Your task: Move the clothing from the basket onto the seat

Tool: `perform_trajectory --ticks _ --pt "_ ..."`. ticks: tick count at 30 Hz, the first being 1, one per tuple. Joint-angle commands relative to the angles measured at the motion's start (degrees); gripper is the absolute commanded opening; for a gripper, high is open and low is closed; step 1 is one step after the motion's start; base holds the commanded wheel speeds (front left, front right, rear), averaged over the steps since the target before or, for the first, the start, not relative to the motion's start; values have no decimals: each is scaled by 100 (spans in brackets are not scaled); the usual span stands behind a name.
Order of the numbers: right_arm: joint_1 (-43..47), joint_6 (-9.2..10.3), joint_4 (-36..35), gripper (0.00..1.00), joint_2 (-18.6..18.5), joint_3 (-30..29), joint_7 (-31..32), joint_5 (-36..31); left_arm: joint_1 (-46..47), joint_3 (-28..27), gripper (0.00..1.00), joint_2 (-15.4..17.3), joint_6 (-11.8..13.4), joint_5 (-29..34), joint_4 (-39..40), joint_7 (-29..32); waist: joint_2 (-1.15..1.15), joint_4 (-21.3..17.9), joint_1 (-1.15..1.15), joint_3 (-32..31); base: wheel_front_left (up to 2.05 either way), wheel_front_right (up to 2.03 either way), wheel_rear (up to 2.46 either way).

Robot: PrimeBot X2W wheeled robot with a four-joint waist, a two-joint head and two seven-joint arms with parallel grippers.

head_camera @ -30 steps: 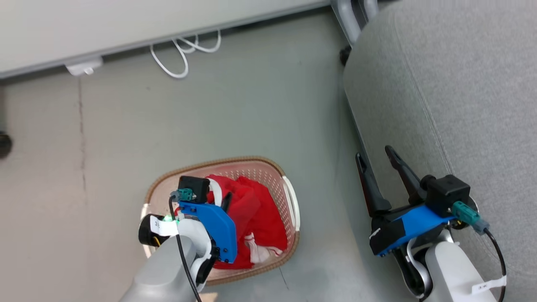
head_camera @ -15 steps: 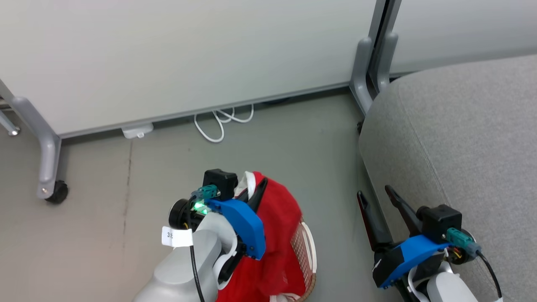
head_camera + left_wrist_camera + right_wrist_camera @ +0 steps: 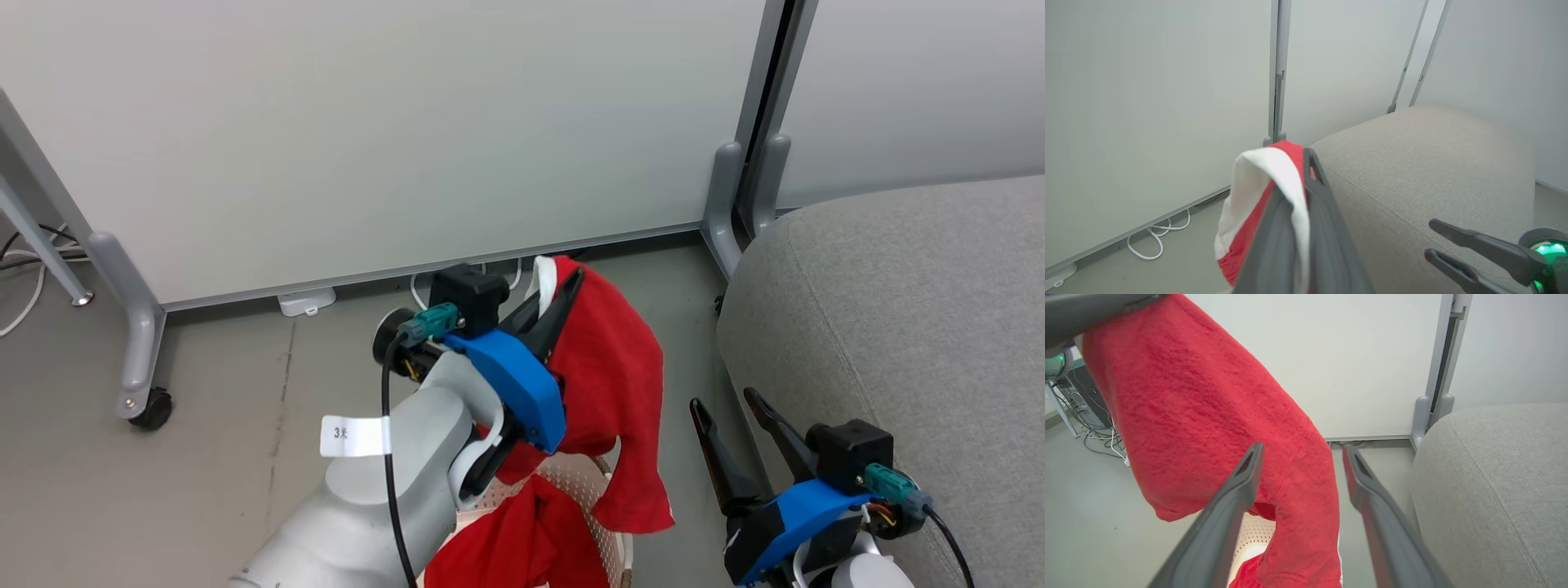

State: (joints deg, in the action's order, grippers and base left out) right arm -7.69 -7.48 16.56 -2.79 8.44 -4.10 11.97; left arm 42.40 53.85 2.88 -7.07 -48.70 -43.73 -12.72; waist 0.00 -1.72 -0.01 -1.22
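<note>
My left pincer, jaws clamped on the white-trimmed edge of a red garment, holds it above the basket. The cloth hangs free with its lower corner near the basket's rim, and a second red garment lies inside the basket. My right pincer, fingers spread wide and holding nothing, sits low beside the near edge of the grey seat, which stands to my right of the basket across a strip of floor.
</note>
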Motion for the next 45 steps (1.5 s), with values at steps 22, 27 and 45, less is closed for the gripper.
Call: perform_trajectory --ticks 22,27,45 --pt "41 -3 -72 100 -18 196 39 121 405 516 0 1 181 -431 -2 -157 0 56 1 -33 0 0 0" --pt "-74 -3 -89 100 -18 314 82 98 439 590 0 1 177 -503 3 -177 0 43 1 -21 0 0 0" --pt "-1163 -3 150 100 -18 782 524 -203 516 1055 0 0 85 -742 97 -208 0 99 1 -3 0 0 0"
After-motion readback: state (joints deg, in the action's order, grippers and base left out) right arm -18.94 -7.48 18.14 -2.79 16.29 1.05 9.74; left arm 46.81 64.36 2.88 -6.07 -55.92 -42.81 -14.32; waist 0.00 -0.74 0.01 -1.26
